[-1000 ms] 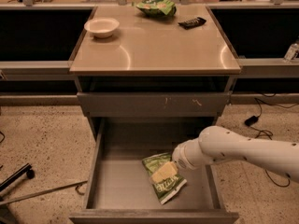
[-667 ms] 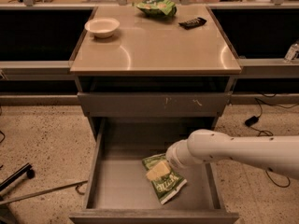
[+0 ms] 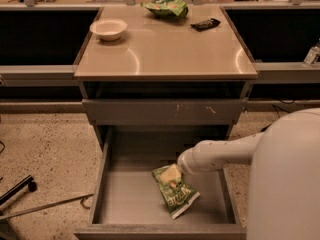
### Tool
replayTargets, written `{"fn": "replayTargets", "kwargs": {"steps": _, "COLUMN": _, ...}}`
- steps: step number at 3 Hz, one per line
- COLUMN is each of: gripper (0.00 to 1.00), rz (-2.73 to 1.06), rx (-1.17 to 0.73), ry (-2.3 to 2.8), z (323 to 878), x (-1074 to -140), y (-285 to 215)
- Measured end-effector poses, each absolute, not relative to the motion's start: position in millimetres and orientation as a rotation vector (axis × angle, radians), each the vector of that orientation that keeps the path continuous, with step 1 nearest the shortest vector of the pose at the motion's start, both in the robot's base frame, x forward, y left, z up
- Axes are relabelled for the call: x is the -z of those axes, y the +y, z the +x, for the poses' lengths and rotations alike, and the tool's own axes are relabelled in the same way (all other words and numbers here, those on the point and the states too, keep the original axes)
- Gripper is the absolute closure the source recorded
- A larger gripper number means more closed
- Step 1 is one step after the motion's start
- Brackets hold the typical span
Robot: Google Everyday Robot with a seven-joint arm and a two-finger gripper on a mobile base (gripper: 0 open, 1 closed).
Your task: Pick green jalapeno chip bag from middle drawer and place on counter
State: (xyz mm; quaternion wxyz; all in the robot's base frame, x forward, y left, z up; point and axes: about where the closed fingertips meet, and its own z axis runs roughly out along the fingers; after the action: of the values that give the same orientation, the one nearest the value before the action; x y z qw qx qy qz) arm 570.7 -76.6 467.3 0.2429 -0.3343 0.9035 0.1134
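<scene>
The green jalapeno chip bag (image 3: 179,193) lies flat on the grey floor of the open middle drawer (image 3: 125,196), right of centre, with its green end toward the front. My white arm reaches in from the right. My gripper (image 3: 171,174) is down at the bag's rear end, touching or just above it, and that end is partly hidden behind it. The tan counter (image 3: 165,54) is the cabinet top above the drawer.
On the counter stand a white bowl (image 3: 108,28) at the back left, a paler puffy green bag (image 3: 166,6) and a black packet (image 3: 205,24) at the back. A closed scratched drawer front (image 3: 160,111) sits above the open drawer. My robot body (image 3: 287,184) fills the right.
My arm has moved a little to the left inside the drawer, bringing the gripper onto the bag's rear end. The bag has stayed in place.
</scene>
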Motion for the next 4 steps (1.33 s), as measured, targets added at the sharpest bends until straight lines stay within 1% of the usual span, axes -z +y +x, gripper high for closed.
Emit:
{"fn": "replayTargets", "kwargs": {"steps": 1, "gripper": 0.0, "rz": -0.911, "rx": -0.365, "ry": 2.522, "z": 582, "x": -417, "y": -86}}
{"fn": "replayTargets", "kwargs": {"steps": 2, "gripper": 0.0, "rz": -0.89, "rx": -0.641, "ry": 2.534, "z": 562, "x": -373, "y": -72}}
{"fn": "replayTargets", "kwargs": {"steps": 3, "gripper": 0.0, "rz": -0.798, "rx": -0.863, "ry": 2.461, "z": 561, "x": -368, "y": -93}}
{"fn": "replayTargets", "kwargs": {"steps": 4, "gripper": 0.19, "rz": -0.787, "rx": -0.889, "ry": 2.453, "z": 560, "x": -371, "y": -112}}
